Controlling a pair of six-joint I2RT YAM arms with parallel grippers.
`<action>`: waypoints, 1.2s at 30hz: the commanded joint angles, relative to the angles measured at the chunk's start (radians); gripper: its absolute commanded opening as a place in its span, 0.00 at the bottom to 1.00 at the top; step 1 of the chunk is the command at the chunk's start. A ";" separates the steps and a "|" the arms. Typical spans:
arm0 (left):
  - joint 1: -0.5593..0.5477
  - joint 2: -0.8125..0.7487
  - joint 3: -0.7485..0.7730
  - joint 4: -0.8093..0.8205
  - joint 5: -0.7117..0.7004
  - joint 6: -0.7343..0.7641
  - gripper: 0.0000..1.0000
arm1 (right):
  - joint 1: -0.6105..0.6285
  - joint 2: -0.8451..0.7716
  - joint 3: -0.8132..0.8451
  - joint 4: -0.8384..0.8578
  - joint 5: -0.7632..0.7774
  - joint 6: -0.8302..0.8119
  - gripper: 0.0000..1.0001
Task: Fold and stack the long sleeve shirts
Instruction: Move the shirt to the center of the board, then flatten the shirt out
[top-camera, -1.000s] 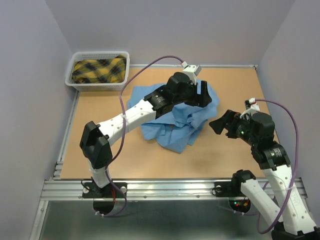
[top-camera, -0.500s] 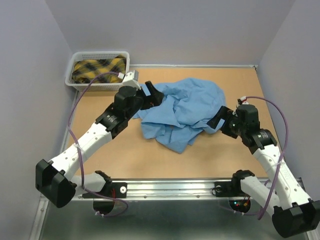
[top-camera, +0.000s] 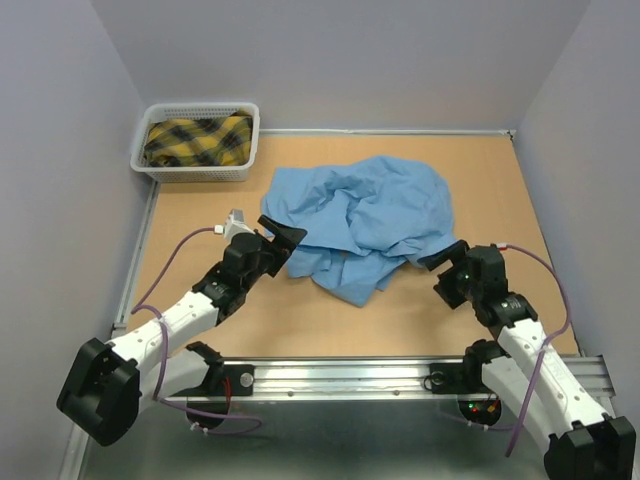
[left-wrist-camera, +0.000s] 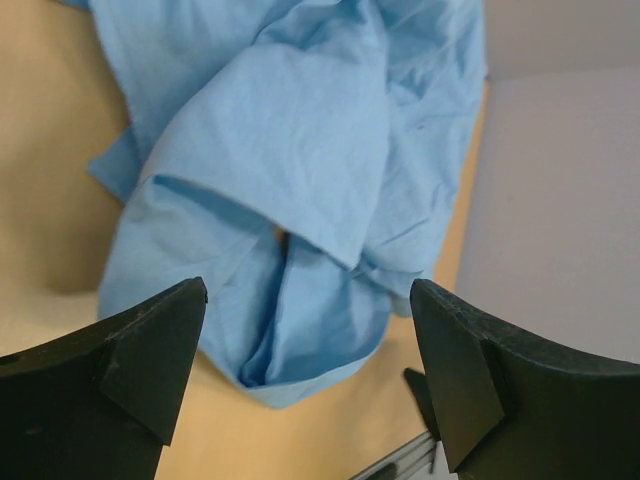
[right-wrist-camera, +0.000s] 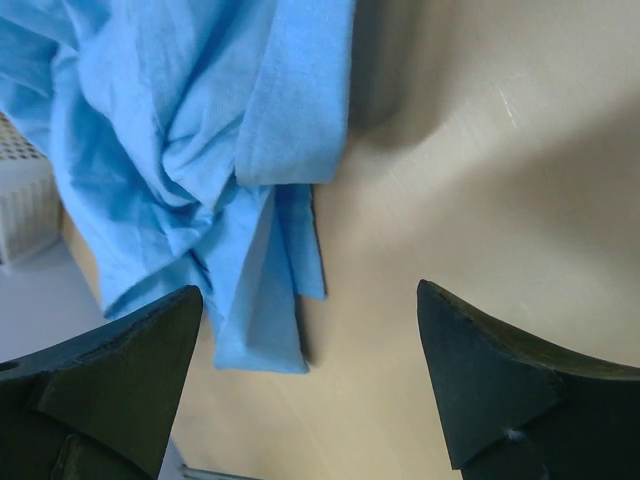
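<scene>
I have both arms reaching low over the worktop from the metal rail at its near edge. The left arm angles in from the near left. Its jaws are spread wide and hold nothing, just beside the near-left edge of the light blue shirt (whether the upper tip brushes the cloth I cannot tell from above). My left wrist camera looks out between two dark fingers at rumpled folds lying ahead, with no cloth between them. The right arm comes in from the near right. Its jaws are likewise wide apart and empty, close to the shirt's near-right edge. In its wrist view, bare board fills the gap between the fingers and a hanging fold of blue lies ahead to one side. The shirt itself sits unfolded in a crumpled heap around the middle of the worktop. Beyond it, at the far left corner and well apart from the shirt, a white basket holds a yellow and dark plaid cloth.
</scene>
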 joint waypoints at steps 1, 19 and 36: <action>0.005 0.023 0.029 0.166 -0.062 -0.157 0.95 | -0.005 -0.074 -0.047 0.164 0.074 0.168 0.93; 0.004 0.244 0.011 0.212 -0.142 -0.308 0.94 | -0.005 0.142 -0.083 0.354 0.039 0.255 0.91; 0.008 0.351 0.012 0.261 -0.213 -0.309 0.53 | -0.005 0.335 -0.141 0.617 0.034 0.337 0.76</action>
